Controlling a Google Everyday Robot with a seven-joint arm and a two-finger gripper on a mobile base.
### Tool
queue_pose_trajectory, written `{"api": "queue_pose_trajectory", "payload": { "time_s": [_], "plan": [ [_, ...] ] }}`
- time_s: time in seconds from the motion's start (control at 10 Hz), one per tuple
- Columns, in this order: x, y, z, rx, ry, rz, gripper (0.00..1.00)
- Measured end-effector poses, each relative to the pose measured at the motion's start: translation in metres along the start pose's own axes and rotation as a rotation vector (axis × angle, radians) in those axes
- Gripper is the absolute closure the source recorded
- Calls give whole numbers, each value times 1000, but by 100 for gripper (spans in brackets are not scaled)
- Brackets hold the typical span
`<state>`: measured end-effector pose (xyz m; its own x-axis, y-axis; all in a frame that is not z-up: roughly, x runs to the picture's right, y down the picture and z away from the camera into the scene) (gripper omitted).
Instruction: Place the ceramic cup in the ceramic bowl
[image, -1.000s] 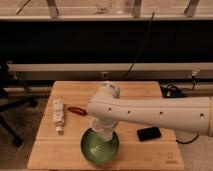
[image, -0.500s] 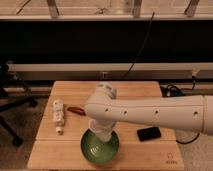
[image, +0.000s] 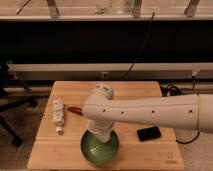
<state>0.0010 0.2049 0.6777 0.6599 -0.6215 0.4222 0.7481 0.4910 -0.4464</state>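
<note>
Dark paneling fills the background above a pale rail, and a black cable hangs down across it toward the back edge of a wooden table. Part of a black chair stands on the floor to the left of the table. A thick white arm reaches in from the right across the middle of the tabletop, bends at a rounded joint and turns downward at the front. Its gripper points down into the green bowl, which sits near the front edge of the table, a little left of center. The gripper's tip overlaps the bowl's back rim and inside. It is closed, but whether it has hold of anything cannot be told. A small black rectangle lies flat on the wood just right of the bowl, apart from it. On the left side of the table a white bottle-like object lies on its side, with a small red item just beside it, next to the arm's joint.
</note>
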Motion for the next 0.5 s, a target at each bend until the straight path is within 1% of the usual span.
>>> {"api": "queue_pose_trajectory", "payload": {
  "time_s": [0.5],
  "plan": [
    [-3, 0, 4, -5, 3, -4, 100]
  ]
}}
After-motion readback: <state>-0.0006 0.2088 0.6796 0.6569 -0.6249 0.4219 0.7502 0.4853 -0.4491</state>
